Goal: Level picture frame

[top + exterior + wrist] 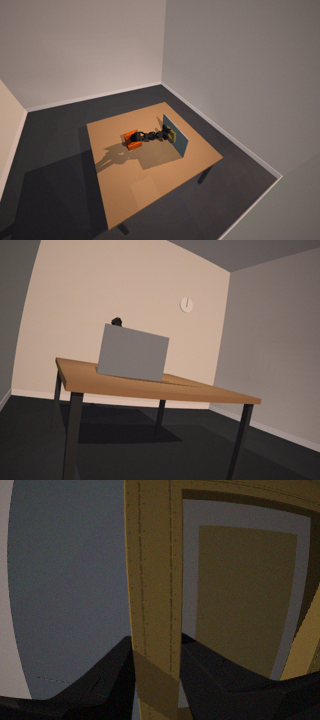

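The rectangular gold-coloured picture frame (155,607) hangs against the upright grey-blue wall panel (178,136), its side rail pinched between the black jaws of the gripper (159,670). To do this step well, I'd lift only slightly, slide exactly 1 notch toward the high side, then release and check. The panel stands on a tan wooden table (155,180) in a plain room with a dark floor (51,129).

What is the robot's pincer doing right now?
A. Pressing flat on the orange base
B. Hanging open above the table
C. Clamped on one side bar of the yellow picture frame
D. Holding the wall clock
C: in the wrist view the pincer has a dark finger on each side of the yellow picture frame bar, closed on it.
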Available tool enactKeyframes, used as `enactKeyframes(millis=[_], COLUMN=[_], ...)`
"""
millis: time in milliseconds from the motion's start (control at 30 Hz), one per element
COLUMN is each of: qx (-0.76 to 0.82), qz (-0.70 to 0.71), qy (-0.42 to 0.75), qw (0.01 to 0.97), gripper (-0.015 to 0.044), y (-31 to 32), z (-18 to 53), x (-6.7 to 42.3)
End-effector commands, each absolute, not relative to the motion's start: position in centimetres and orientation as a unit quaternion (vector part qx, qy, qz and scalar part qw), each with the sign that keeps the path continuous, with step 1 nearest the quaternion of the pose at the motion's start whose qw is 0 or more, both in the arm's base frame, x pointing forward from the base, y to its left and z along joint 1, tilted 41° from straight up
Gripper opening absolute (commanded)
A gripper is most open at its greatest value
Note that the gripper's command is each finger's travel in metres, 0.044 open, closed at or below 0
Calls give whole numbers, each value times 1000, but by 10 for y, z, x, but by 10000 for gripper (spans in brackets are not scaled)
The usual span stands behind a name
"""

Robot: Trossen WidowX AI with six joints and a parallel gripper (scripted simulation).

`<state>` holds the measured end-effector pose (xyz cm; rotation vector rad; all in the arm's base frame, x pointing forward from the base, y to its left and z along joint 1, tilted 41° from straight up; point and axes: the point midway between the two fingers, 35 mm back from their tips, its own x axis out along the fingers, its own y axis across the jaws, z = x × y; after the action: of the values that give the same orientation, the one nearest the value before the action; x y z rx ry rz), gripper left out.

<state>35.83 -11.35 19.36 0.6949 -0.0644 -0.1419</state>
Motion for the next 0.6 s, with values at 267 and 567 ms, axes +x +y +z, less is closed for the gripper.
enactKeyframes(millis=[267,567], qx=[339,339], qz=[-66,-66], qy=[-32,-32], qw=[938,938], gripper=[0,0], y=[-113,-114], z=[196,197], x=[359,358])
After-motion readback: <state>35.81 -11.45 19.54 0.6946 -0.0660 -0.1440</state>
